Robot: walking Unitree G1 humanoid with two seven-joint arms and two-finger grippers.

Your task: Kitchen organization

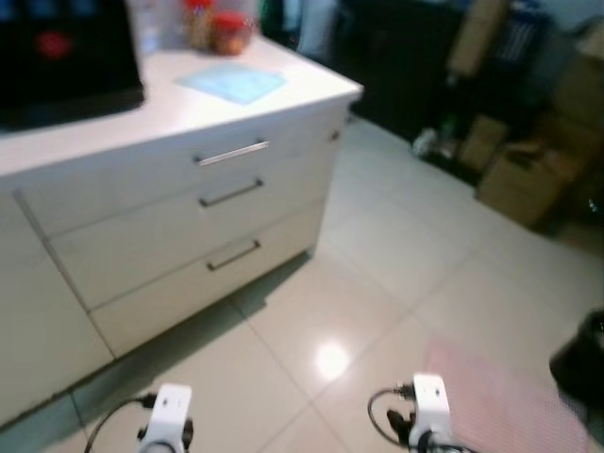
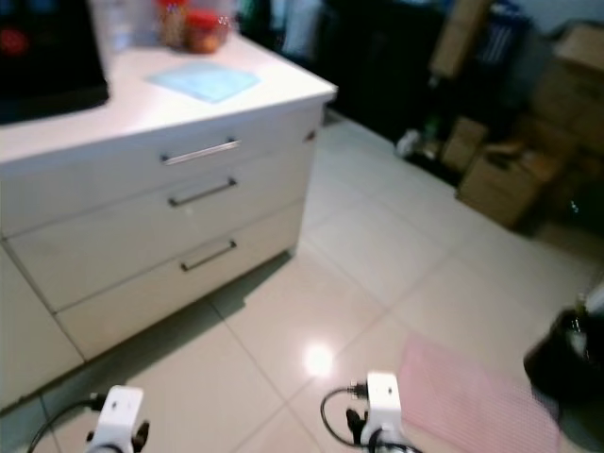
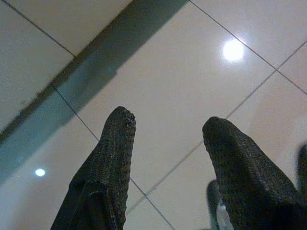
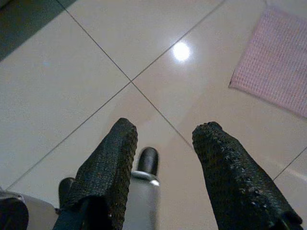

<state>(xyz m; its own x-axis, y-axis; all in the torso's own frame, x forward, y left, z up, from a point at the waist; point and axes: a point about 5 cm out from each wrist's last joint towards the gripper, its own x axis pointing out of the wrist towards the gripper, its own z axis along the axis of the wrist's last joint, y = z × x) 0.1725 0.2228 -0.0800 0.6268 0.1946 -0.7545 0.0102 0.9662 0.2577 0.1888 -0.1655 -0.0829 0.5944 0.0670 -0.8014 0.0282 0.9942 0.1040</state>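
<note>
Left eye view — blue cloth [image 1: 232, 82] on counter [image 1: 142, 118], well apart from both tools

White counter [image 1: 170, 113] with cream drawers [image 1: 179, 236], silver handles [image 1: 231, 153]. Pale blue cloth [image 1: 233, 82] on far counter. Black appliance [image 1: 61, 52] far left. Red-lidded jars [image 1: 215, 28] far. Glossy beige floor tiles [image 1: 377, 245]. Pink waffle-textured mat [image 4: 278, 62] near right. Brown cardboard boxes [image 1: 528, 179] far right. Black knobbly gripper fingers [image 4: 108, 167].

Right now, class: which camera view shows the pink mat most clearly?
The right wrist view: the pink mat is sharp there, its woven texture and edge visible beyond the open right tool. Both eye views show it blurred on the tiled floor.
</note>
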